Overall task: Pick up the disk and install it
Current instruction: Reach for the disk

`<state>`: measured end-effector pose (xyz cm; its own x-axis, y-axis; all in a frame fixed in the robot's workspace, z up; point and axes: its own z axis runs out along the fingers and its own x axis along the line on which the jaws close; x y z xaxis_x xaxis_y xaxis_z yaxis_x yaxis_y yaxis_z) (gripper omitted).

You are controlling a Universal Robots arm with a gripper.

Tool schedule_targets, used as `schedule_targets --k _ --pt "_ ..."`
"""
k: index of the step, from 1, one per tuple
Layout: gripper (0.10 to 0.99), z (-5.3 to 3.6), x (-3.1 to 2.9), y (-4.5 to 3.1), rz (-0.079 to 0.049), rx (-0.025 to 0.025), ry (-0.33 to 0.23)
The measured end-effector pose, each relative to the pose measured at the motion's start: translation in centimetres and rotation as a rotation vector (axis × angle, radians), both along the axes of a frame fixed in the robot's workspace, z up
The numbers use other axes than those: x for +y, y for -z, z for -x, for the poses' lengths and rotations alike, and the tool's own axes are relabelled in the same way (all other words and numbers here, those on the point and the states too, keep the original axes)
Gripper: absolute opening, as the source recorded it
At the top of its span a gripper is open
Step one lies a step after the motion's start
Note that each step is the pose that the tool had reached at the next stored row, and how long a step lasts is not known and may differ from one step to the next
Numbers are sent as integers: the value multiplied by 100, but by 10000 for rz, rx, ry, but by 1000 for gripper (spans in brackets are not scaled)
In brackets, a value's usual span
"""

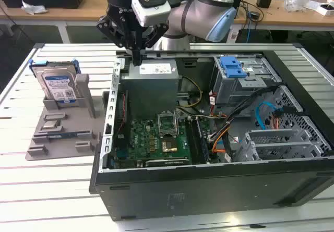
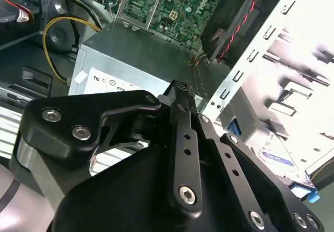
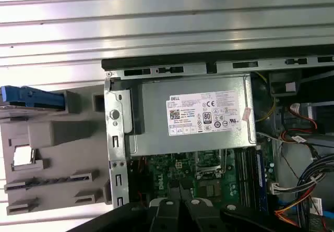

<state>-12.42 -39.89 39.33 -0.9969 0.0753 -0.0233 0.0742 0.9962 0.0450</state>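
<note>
The gripper (image 1: 136,60) hangs over the open computer case (image 1: 209,187). It is above the edge of the power supply (image 1: 151,86), at about eleven o'clock from the motherboard (image 1: 156,135) in the exterior view. Its two fingers are pressed together and nothing is between them; the second wrist view shows the gripper (image 2: 181,89) tips meeting just over the power supply (image 2: 146,55).

The disk (image 1: 60,86) is not in the case. It stands upright in a grey holder (image 1: 62,130) on the table (image 1: 31,190), at about nine o'clock from the case and well apart from the gripper. Its label is white and blue, and the print on it is too small to read. A blue frame goes round its edges. In the second wrist view the disk (image 2: 271,149) lies beyond the case wall, and in the first wrist view the blue frame of the disk (image 3: 31,95) shows edge-on beside the holder (image 3: 52,154).

The power supply (image 3: 188,114) carries a white sticker (image 3: 206,113) with black print, a barcode and a row of small round marks. A yellow cable (image 2: 52,34) curves beside it.

At about one o'clock from the motherboard a blue latch (image 1: 232,66) sits on a metal cage (image 1: 245,83).
</note>
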Motion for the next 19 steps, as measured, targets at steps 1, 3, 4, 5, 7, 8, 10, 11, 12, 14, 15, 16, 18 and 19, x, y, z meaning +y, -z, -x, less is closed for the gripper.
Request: schedule_targets --k 1,3,4,5,7,8,10,11,12,14,15,16,18,19 --pt "106 80 0 0 0 0 0" --pt "106 175 0 0 -1 0 -1" --pt "106 213 0 0 -1 0 0" --pt "106 248 0 1 -1 -1 -1" --pt "106 296 0 0 -1 0 -1" --pt "106 315 0 0 -1 0 -1" --pt "106 352 0 0 0 0 0" --pt "106 382 0 0 -1 -1 0" --pt "106 397 0 0 0 -1 0" --pt "106 511 0 0 -1 -1 0" --pt "106 532 0 1 -1 -1 0" --pt "106 551 0 1 -1 0 0" --pt "106 587 0 0 0 0 -1" --pt "106 611 0 0 0 0 -1"
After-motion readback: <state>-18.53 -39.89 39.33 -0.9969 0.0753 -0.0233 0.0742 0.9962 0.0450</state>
